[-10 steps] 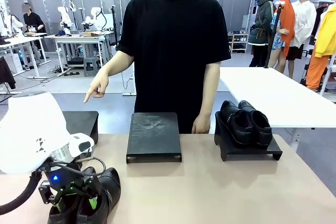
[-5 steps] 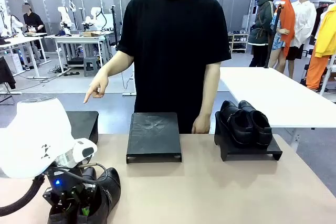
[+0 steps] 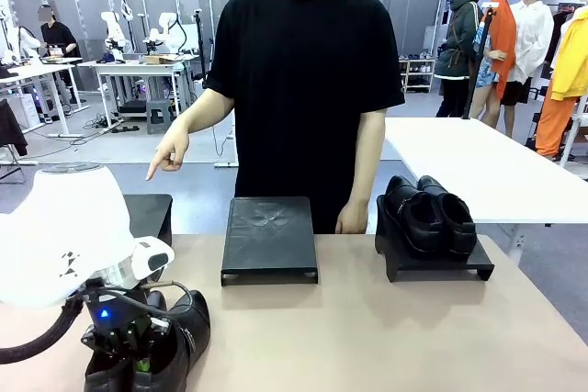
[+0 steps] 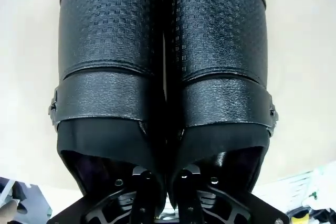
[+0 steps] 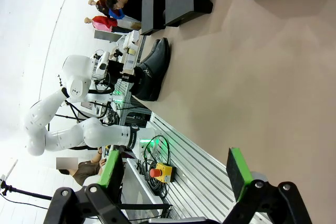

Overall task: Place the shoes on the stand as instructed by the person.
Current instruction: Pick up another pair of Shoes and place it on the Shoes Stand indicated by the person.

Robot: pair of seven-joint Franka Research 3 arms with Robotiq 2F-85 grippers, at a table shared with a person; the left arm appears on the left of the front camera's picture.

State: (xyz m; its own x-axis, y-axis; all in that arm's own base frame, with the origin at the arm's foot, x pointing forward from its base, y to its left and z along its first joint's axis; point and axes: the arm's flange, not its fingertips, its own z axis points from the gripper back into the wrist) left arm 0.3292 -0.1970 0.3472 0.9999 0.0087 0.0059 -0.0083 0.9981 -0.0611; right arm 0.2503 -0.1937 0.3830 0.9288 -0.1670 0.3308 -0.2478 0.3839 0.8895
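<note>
Tan table (image 3: 386, 337), near-left edge: left fingers (image 3: 138, 362) clamped shut on adjoining inner walls of one shoe pair (image 3: 184, 328); second pair (image 3: 430, 216) atop right stand (image 3: 441, 268); right fingers (image 5: 113, 167) wide apart, empty.

Bright, even overhead light is filling the room, throwing only soft shadows under the stand (image 3: 269, 236). The shoes (image 4: 110, 35) are catching a dull sheen; the wrist views are bending at their edges.

Tan tabletop (image 3: 367, 337), white table (image 3: 478, 162) behind (far right), yellow stop-button box (image 5: 161, 171)
</note>
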